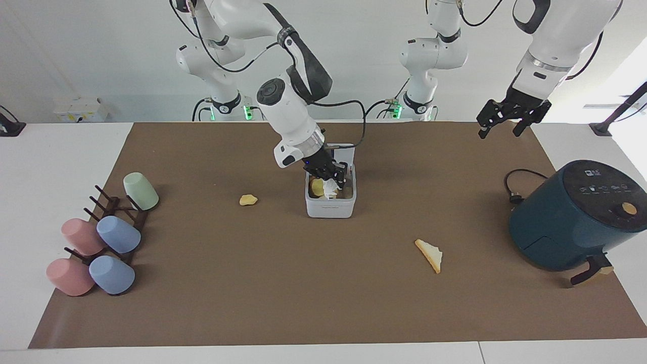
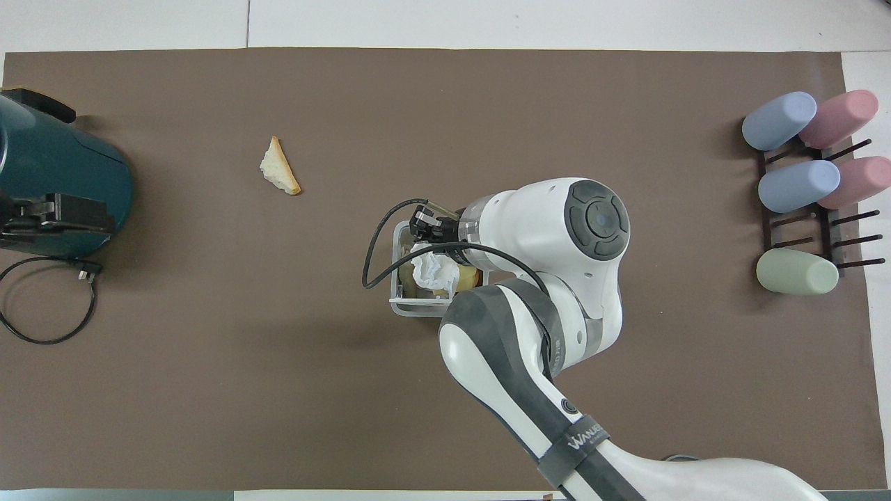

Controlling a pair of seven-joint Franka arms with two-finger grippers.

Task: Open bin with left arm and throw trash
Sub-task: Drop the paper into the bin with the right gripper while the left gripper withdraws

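The white bin stands mid-mat with its lid up; its rim also shows in the overhead view. My right gripper reaches down into the bin, opening to let go of the crumpled white tissue, which touches the food scraps inside; the tissue also shows from overhead below that gripper. The yellow-tan lump lies on the mat toward the right arm's end, hidden under the arm from overhead. The toast triangle lies farther from the robots. My left gripper is open, empty, raised over the air fryer.
The dark-teal air fryer with its black cable stands at the left arm's end. A rack of pastel cups stands at the right arm's end. A brown mat covers the table.
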